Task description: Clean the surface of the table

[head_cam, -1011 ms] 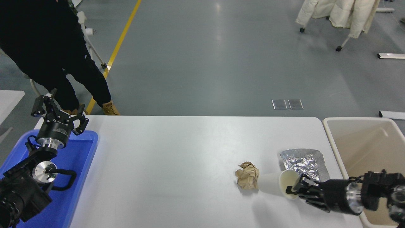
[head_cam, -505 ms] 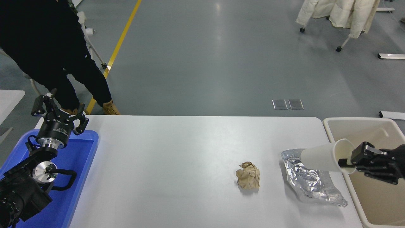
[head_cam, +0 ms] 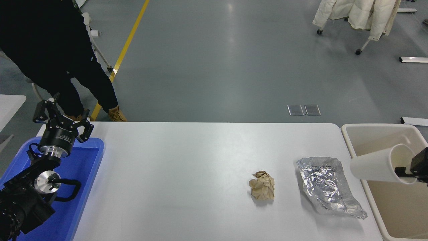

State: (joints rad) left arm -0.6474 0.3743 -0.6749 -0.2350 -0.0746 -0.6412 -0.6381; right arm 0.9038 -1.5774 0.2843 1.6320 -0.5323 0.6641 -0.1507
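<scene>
The white table surface (head_cam: 187,167) fills the middle of the head view. On it lie a crumpled brown paper ball (head_cam: 262,189) and a crumpled sheet of silver foil (head_cam: 326,185) to its right. My right gripper (head_cam: 406,170) enters at the right edge, shut on the rim of a white paper cup (head_cam: 378,164). It holds the cup on its side in the air, over the beige bin (head_cam: 367,132). My left gripper (head_cam: 62,115) is parked at the far left with fingers spread open, over the blue tray (head_cam: 83,164).
A person in black stands at the table's far left corner (head_cam: 60,60). A rack on wheels with a white coat (head_cam: 357,13) stands far back right. The beige bin abuts the table's right edge.
My right gripper has lifted the paper cup off the table and carried it right, out over the bin. The foil stayed in place, its front part no longer hidden by the gripper. The left arm stayed put.
</scene>
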